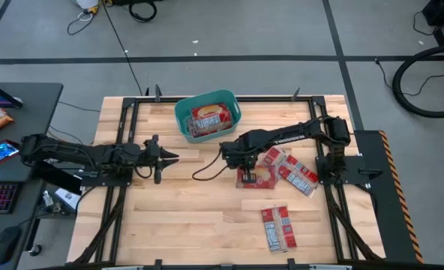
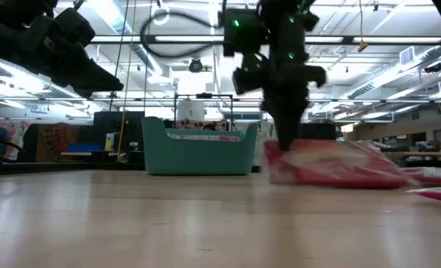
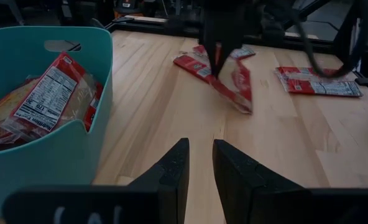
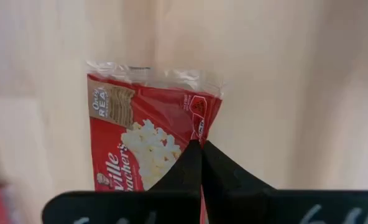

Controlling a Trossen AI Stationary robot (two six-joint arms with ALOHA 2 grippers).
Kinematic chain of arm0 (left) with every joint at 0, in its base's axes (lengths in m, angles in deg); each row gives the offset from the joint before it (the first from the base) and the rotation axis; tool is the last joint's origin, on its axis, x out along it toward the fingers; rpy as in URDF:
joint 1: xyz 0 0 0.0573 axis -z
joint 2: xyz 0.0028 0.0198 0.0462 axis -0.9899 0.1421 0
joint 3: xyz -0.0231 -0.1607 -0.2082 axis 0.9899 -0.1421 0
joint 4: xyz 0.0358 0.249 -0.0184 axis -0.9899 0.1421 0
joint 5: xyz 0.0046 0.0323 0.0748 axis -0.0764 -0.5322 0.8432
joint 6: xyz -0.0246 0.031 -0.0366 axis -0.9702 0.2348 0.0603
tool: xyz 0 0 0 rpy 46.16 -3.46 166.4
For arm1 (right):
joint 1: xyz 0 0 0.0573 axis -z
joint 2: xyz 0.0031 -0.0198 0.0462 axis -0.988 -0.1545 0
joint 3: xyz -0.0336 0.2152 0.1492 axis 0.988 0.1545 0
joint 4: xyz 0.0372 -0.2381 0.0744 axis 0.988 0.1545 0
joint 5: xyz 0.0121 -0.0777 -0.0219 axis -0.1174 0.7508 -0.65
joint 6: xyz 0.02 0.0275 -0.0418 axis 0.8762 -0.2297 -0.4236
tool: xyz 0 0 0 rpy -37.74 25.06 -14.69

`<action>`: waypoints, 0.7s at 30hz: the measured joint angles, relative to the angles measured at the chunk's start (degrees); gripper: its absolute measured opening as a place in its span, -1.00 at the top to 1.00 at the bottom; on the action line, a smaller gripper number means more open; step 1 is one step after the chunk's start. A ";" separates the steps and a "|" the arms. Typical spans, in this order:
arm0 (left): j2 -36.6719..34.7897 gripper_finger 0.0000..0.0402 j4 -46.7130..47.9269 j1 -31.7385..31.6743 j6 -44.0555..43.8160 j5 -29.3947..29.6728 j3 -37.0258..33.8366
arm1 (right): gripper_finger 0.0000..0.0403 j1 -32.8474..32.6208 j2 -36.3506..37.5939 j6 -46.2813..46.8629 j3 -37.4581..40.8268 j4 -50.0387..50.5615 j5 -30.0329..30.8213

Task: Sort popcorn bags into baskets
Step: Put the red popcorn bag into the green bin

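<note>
right tool (image 1: 246,174) clamped on edge of one popcorn bag (image 4: 148,138), mid tabletop (image 1: 192,217), fingers pressed together on the packet. bag tilted, one end raised. left tool (image 1: 169,157) hovers left of it, fingers slightly apart, holding nothing. teal basket (image 1: 183,116) at far centre holds several bags; more bags (image 1: 279,226) lie right and near.

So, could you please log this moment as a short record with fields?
right gripper: shut on a popcorn bag, one edge lifted off the table
left gripper: idle, fingers slightly apart, above the table beside the basket
basket contents: several popcorn bags
bags left on table: a cluster by the right arm, a single bag nearer the front edge
</note>
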State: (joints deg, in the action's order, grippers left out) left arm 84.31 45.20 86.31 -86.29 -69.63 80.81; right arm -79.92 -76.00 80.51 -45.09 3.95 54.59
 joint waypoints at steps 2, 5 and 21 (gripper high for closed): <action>0.00 0.62 0.00 0.01 0.00 -0.01 -0.01 | 0.99 0.04 0.00 -1.26 -2.97 0.53 2.93; 0.00 0.62 0.00 0.01 0.00 -0.01 -0.01 | 0.99 0.04 0.00 -3.72 -7.05 0.51 6.44; 0.00 0.62 0.05 0.01 -0.02 0.00 -0.02 | 0.99 2.83 0.00 -21.28 -18.05 -14.97 20.16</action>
State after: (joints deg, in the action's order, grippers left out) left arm 84.31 45.25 86.32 -86.31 -69.63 80.79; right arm -77.09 -76.00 59.24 -63.14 -11.02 74.75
